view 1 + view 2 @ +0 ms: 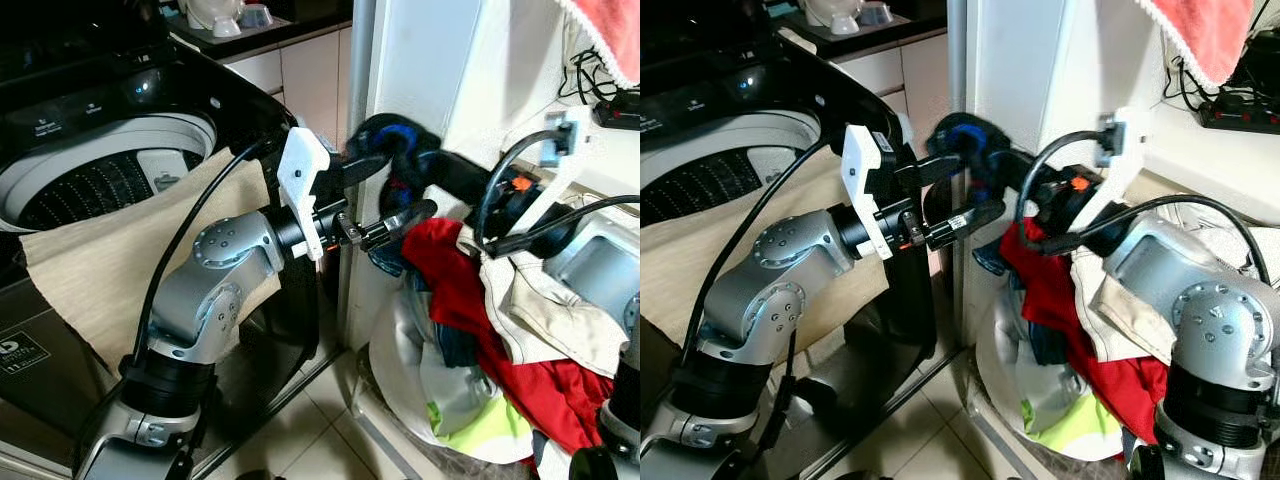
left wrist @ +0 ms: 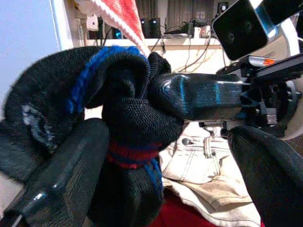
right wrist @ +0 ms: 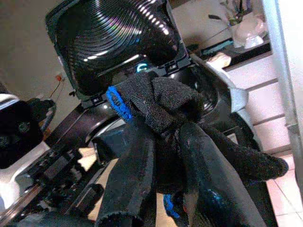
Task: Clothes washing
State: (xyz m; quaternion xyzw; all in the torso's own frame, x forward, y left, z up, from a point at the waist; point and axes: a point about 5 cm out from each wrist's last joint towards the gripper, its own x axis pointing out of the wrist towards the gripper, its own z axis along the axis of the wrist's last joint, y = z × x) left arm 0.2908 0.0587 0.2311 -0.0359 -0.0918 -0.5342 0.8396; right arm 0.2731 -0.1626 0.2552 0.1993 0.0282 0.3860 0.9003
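A black knit sock (image 1: 385,130) with blue and red stripes hangs in mid air between the washing machine (image 1: 100,180) and the laundry pile (image 1: 470,290). My right gripper (image 1: 990,160) is shut on it; in the right wrist view both fingers pinch the bunched knit (image 3: 156,94). My left gripper (image 1: 408,185) reaches in from the machine side and stands open around the sock. In the left wrist view the sock (image 2: 123,118) rests against one left finger (image 2: 61,179), while the other finger is well apart from it. The machine's lid is up and its drum is open.
A beige cloth (image 1: 110,260) drapes over the machine's front edge. Red, white and green clothes spill from a basket (image 1: 420,400) on the tiled floor. A white pillar (image 1: 420,60) stands behind the grippers. A pink towel (image 1: 615,30) hangs at top right above a power strip (image 1: 620,105).
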